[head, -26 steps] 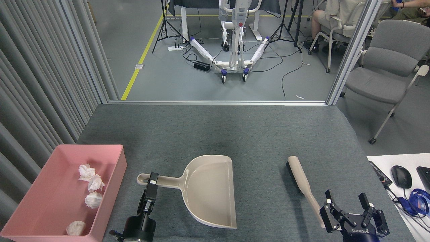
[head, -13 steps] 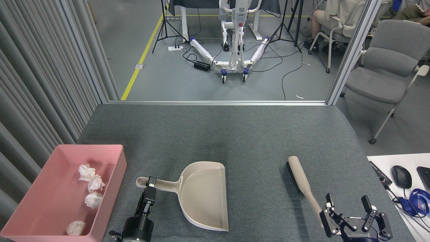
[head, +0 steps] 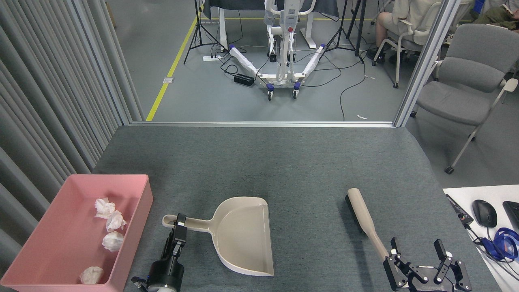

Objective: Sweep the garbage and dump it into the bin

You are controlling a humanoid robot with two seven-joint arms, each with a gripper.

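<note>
The dustpan (head: pixel 243 235) is seen lower and flatter on the grey mat (head: pixel 284 162) than one second ago, when its pan was raised and tilted; its near lip now lies nearer the robot, and its handle end has shifted slightly down and to the left. The left gripper (head: pixel 179 224) is pinched on the handle of the dustpan near its looped end, as it was before, and has been drawn back with it. The right gripper (head: pixel 417 249) is spread wide and empty, and has sunk towards the bottom edge of the view since the earlier frame. The brush (head: pixel 365 221) has not been moved; its thin handle end is found just beside the left finger of the right gripper, though whether they touch cannot be told.

The bin (head: pixel 134 194) is set to the left of the left gripper, near it, with a strip of bare mat between. The garbage (head: pixel 113 240), four white wads, is held inside the bin along its right wall.

Beyond both grippers a broad stretch of mat is left open up to the metal edge rail (head: pixel 263 124). Between dustpan and brush a clear lane is left. To the right of the right gripper the mat ends near a white desk (head: pixel 458 194) with a mouse (head: pixel 484 213).
</note>
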